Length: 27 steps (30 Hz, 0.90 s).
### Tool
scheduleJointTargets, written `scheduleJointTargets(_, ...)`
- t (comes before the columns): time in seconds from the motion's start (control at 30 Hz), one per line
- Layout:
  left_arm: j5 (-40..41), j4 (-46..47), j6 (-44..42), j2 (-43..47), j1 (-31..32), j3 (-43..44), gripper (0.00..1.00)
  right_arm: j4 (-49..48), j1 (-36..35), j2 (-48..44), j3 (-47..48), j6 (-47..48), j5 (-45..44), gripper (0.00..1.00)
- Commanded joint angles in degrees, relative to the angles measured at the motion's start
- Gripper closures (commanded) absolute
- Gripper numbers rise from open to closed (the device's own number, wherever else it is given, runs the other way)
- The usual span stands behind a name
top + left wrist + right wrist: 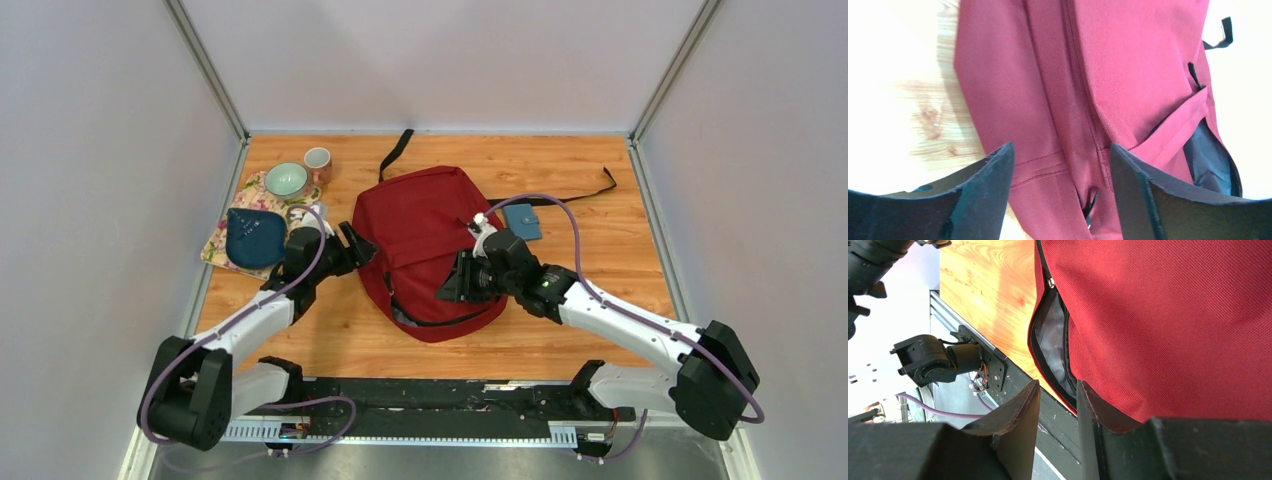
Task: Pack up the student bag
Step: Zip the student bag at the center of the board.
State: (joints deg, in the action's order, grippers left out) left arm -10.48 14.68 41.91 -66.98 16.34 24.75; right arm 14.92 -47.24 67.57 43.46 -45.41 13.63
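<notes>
Student bag point(425, 225) lies flat mid-table point(600, 260), by far the largest item. Its long axis runs far to near, leaning slightly right at the near end. Black straps point(395, 155) trail out past the far end and to the right. The zip opening point(405, 312) is at the near end, facing the arm bases, with grey lining showing.

Left gripper point(358, 245) is at the bag's left edge. In the left wrist view its fingers are well apart and straddle a seamed fold of red fabric point(1060, 195); contact can't be judged.

Right gripper point(448, 285) sits over the near right part of the bag. Its fingers are a narrow gap apart point(1058, 425) with nothing seen between them, beside the gaping zip.

Teal-blue wallet point(522, 221) touches the bag's right side. At far left, a dark blue pouch point(253, 237) and green bowl point(287, 180) sit on a floral cloth point(218, 248), with a mug point(318, 160) beside them.
</notes>
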Motion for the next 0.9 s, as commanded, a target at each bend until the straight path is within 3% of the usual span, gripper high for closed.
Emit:
scheduleJointTargets(0.0,9.4,-7.6,-5.3,5.2,-0.4,0.1,0.2,-3.1,-0.5,0.6,2.2,0.0,1.0,0.64)
scheduleJointTargets(0.2,7.4,-6.9,-4.1,0.8,-0.9,-1.2,0.16,-3.7,-0.7,1.8,3.2,0.1,1.8,0.64)
scheduleJointTargets(0.57,-3.9,16.6,6.6,-10.4,-2.8,-8.7,0.18,-5.2,-3.8,7.3,6.6,0.8,1.7,0.6)
scheduleJointTargets(0.67,-4.4,21.0,8.7,-11.0,-2.9,-10.4,0.3,-6.5,-5.0,10.2,8.2,-0.3,-0.2,0.6)
scheduleJointTargets(0.77,-4.8,24.1,10.6,-11.0,-2.8,-12.0,0.56,-7.9,-5.8,13.5,10.1,-1.5,-1.7,0.58)
scheduleJointTargets(0.8,-5.3,25.3,11.0,-10.8,-2.9,-12.3,0.71,-7.8,-6.1,15.2,10.8,-2.0,-2.6,0.58)
scheduleJointTargets(0.87,-6.0,26.1,11.9,-10.1,-2.8,-13.5,0.83,-8.6,-6.7,16.7,12.0,-3.2,-5.4,0.58)
